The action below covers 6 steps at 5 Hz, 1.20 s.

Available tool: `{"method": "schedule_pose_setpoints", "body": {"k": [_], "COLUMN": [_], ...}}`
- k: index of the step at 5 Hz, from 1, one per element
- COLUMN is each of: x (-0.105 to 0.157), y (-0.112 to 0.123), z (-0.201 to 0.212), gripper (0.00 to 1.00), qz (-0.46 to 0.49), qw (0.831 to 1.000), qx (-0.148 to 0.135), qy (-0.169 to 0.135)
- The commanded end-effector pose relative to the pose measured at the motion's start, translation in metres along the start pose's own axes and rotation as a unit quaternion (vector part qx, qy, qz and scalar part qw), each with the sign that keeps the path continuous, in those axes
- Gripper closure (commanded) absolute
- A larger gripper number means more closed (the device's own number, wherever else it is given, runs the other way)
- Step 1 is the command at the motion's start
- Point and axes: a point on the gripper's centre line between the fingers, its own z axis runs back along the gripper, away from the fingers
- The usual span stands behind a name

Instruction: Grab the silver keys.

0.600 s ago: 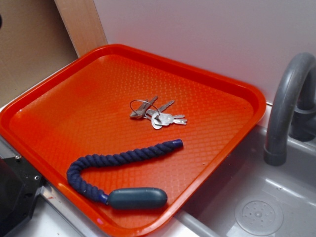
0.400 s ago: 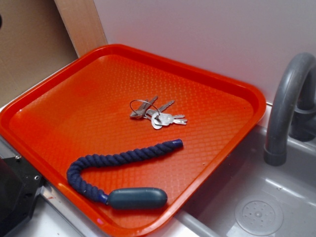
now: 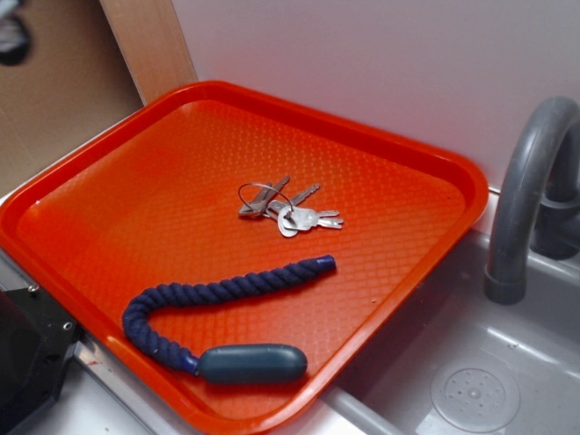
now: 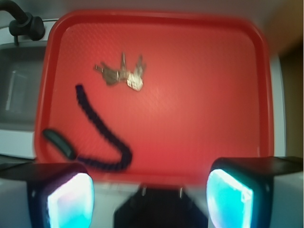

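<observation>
The silver keys lie flat on wire rings near the middle of the orange tray. In the wrist view the keys lie far ahead in the tray's upper left. My gripper hangs high above the tray's near edge, well away from the keys. It is open, its two glowing pads wide apart with nothing between them. In the exterior view only a blurred dark and white part of the arm shows, at the top-left corner.
A dark blue twisted rope with a grey-blue oval end curves across the tray's front. A grey sink with a faucet lies right of the tray. A white wall stands behind, and a black block sits at the front left.
A blurred part of the arm has come into the top-left corner of the exterior view. The keys and the rope have not moved.
</observation>
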Motion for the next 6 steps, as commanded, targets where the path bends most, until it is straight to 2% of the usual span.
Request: {"method": "schedule_pose_setpoints", "body": {"k": [1,2,3,4,5,6], "x": [0.093,0.093,0.080,0.061,0.048,0.046], "y": [-0.002,0.000,-0.014,-0.023,-0.045,-0.064], "z": [-0.041,-0.073,-0.099,-0.114,-0.130,-0.152], "gripper": [0.00,0.00,0.00,0.00,0.00,0.00], "qz": [-0.226,-0.347,-0.461,-0.532,-0.540,-0.550], "qw": [0.971,0.934,0.885,0.846,0.841,0.834], "qx": [0.032,0.034,0.014,-0.007,0.006,-0.001], "qy": [-0.067,-0.072,-0.068,-0.036,-0.031,-0.031]}}
